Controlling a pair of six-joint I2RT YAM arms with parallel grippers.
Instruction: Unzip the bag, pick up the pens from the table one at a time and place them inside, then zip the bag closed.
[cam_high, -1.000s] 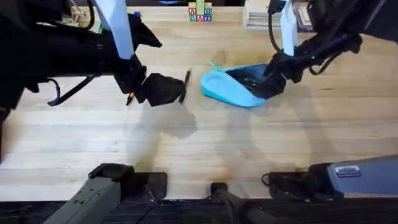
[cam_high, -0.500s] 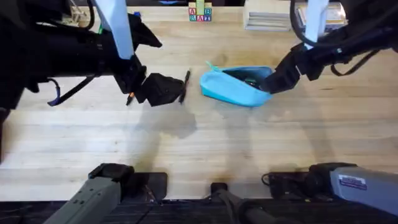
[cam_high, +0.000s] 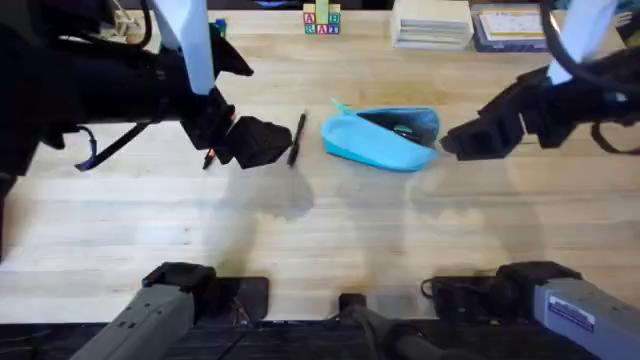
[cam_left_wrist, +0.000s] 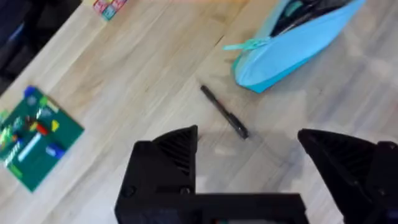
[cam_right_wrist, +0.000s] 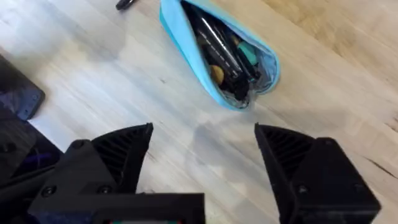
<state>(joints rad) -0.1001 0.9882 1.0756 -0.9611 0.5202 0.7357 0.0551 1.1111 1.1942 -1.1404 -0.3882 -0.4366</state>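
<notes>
Bag (cam_high: 383, 137) sits unzipped mid-table (cam_high: 320, 240), stuff visible inside. Black pen (cam_high: 296, 138) lies just left of it. Left gripper (cam_left_wrist: 249, 162) hovers over the pen, jaws wide, empty. Right gripper (cam_right_wrist: 202, 152) is beside the bag's right end, also wide open, holding nothing.

A small stack of lettered toy blocks (cam_high: 322, 20) stands at the far edge, with a pile of pale books or papers (cam_high: 431, 22) to its right. A green toy-brick baseplate with small coloured bricks on it lies flat, well apart from the blocks.
</notes>
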